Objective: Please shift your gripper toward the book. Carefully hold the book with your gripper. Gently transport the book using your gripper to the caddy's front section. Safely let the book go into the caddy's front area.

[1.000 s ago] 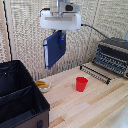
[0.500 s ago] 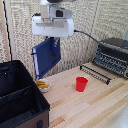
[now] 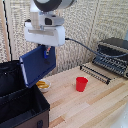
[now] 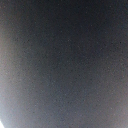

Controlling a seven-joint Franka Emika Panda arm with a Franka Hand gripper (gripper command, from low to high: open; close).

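My white gripper [image 3: 46,51] is shut on the top edge of the dark-blue book [image 3: 35,65], which hangs tilted in the air above the wooden table. The book's lower corner hangs near the rim of the black fabric caddy [image 3: 20,102] at the exterior view's left, over its right side. One finger shows in front of the book; the other is hidden behind it. The wrist view is filled by a dark blurred surface, probably the book [image 4: 64,60], with nothing else discernible.
A small red cup [image 3: 81,83] stands on the wooden table [image 3: 95,107]. A dark toaster oven [image 3: 114,54] with a pulled-out rack [image 3: 97,72] sits at the exterior view's right. A small yellowish object [image 3: 43,85] lies beside the caddy.
The gripper has carried the book toward the exterior view's left, from over the table's middle to the caddy's edge. The book stays gripped and tilted.
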